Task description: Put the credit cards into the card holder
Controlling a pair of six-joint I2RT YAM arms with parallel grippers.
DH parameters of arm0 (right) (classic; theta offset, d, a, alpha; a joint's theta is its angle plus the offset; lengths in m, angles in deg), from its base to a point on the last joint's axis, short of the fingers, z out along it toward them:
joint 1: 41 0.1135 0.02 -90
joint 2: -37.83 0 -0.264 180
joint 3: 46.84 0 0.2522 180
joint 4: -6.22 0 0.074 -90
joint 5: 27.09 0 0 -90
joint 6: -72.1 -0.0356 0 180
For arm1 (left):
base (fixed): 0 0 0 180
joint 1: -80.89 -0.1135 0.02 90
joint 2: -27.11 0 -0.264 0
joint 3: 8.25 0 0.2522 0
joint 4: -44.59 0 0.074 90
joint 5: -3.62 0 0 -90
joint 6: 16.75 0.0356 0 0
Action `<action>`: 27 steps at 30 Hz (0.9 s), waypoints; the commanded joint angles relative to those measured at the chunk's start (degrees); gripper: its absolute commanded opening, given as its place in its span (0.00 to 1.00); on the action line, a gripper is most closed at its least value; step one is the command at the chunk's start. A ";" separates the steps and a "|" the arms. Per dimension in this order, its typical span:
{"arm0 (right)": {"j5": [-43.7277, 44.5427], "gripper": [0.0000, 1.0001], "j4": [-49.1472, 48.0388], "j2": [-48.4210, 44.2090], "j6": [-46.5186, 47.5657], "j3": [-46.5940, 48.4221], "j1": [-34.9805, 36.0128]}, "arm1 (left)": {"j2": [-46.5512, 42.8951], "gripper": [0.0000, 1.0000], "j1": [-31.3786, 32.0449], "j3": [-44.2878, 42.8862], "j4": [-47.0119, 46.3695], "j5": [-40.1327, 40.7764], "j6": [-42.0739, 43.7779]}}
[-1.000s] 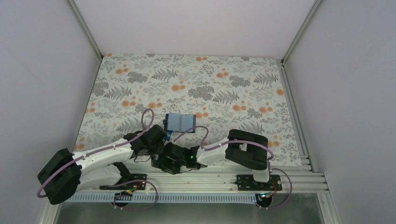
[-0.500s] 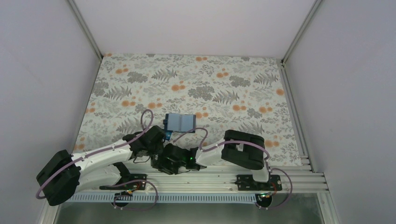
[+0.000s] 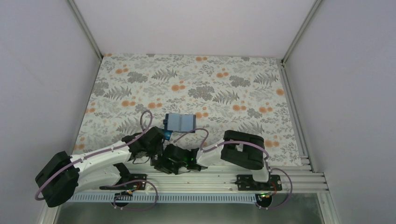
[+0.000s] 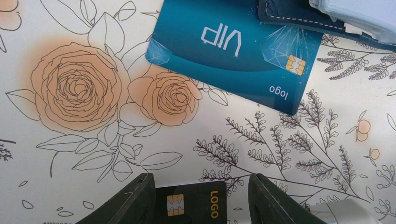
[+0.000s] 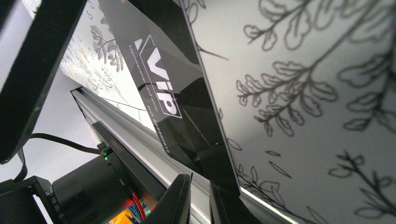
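The card holder (image 3: 180,122) lies open on the floral cloth, its navy corner (image 4: 299,16) showing in the left wrist view. A teal-blue VIP card (image 4: 233,56) lies flat beside it, one end tucked under that corner. My left gripper (image 4: 198,196) (image 3: 160,138) is open low over a black LOGO card (image 4: 191,205), which lies between its fingers with a gap on the right. A black VIP card (image 5: 159,84) sits at the table's near edge. My right gripper (image 5: 201,189) (image 3: 158,164) has its jaws drawn almost together on that card's near corner.
Aluminium rails (image 3: 224,179) run along the near edge just below both grippers; the same rails (image 5: 135,135) pass behind the right gripper's fingers. The two wrists sit close together. White walls enclose the cloth (image 3: 210,79) on three sides.
My right gripper's jaws have closed from half open to nearly together. Both arms have shifted slightly left and toward the near edge. The card holder has not moved.
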 commanded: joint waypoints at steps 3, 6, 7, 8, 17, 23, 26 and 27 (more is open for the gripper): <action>-0.81 0.23 2.92 -0.05 0.75 0.52 -0.24 | -0.49 0.51 0.20 1.64 0.72 -1.66 -0.24; -0.12 0.40 4.32 -1.24 0.32 -0.66 0.48 | -0.09 0.51 0.20 1.65 0.72 -1.67 -0.36; 0.46 0.49 4.97 -1.70 0.21 -1.00 0.51 | -0.01 0.51 0.17 1.78 0.68 -1.82 -0.44; 1.12 0.56 5.82 -2.12 0.26 -1.10 0.45 | -0.06 0.51 0.23 2.03 0.52 -2.16 -0.68; -1.22 0.58 0.24 2.15 -2.40 -2.16 0.14 | -3.48 0.51 0.36 3.83 1.72 -4.06 -2.17; 0.49 0.45 0.40 1.26 -1.81 -2.86 -0.17 | -6.25 0.50 0.61 3.93 3.46 -5.32 -2.78; 0.45 0.33 2.10 0.87 -0.97 -2.37 -0.17 | -7.04 0.50 0.77 2.90 5.19 -5.38 -2.34; 0.49 0.33 2.39 0.64 -0.81 -2.49 -0.17 | -6.92 0.50 0.70 2.42 5.40 -5.60 -1.93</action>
